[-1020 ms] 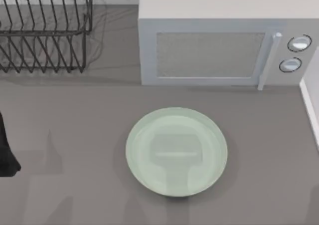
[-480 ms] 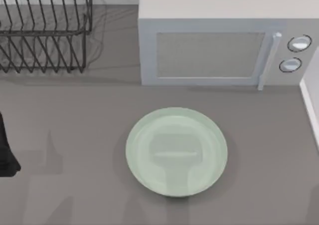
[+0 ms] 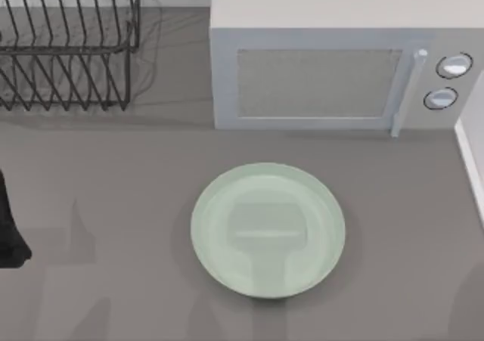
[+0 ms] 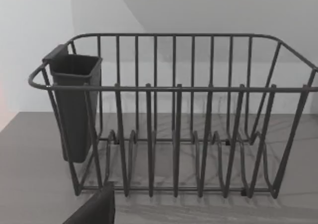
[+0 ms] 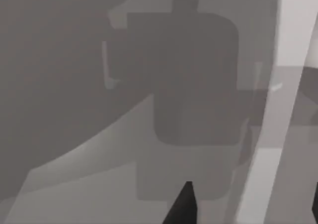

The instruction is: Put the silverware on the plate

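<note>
The pale-green plate (image 3: 268,230) lies flat on the grey table in front of the microwave, with nothing on it. The silverware is out of view. My left arm (image 3: 7,231) is parked at the table's left edge, well left of the plate. In the left wrist view a dark part of my left gripper (image 4: 94,211) points toward the wire rack. My right gripper (image 5: 248,206) hangs over bare grey surface, open, its dark fingertips (image 5: 182,204) far apart with nothing between them.
A grey microwave (image 3: 333,54) stands at the back, door closed, right behind the plate. A black wire dish rack (image 3: 64,42) with a dark cutlery holder (image 4: 74,107) occupies the back left. A white wall edge (image 3: 470,152) borders the right side.
</note>
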You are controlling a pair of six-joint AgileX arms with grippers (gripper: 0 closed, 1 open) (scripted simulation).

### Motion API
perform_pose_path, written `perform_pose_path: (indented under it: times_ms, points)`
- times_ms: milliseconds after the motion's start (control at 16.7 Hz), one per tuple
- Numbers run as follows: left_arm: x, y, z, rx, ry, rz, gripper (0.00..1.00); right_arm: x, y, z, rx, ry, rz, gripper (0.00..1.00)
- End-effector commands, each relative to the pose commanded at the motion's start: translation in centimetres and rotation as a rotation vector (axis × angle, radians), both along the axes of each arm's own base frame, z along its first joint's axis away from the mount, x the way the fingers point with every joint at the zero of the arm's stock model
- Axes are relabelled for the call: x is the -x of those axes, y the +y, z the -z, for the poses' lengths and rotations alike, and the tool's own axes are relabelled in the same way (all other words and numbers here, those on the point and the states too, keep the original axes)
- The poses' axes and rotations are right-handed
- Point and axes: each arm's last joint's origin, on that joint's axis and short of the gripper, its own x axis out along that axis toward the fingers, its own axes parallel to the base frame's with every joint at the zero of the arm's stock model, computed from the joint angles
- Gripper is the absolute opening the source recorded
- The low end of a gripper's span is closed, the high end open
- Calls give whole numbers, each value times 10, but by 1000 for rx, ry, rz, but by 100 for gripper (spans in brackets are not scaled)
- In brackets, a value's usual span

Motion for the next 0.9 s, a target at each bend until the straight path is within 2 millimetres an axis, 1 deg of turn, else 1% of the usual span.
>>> perform_pose_path:
  times_ms: [300,420,540,780,900]
  points:
    - [0,0,0,0,0,0,100,3,1,-54,-10,22,2,0]
    - [0,0,0,0,0,0,100,5,2,-70,-3,8,5,0]
    - [0,0,0,0,0,0,100,6,3,-75,-1,2,7,0]
    - [0,0,0,0,0,0,100,5,3,-74,-3,6,6,0]
    - [0,0,0,0,0,0,100,-4,7,-76,1,5,-14,0]
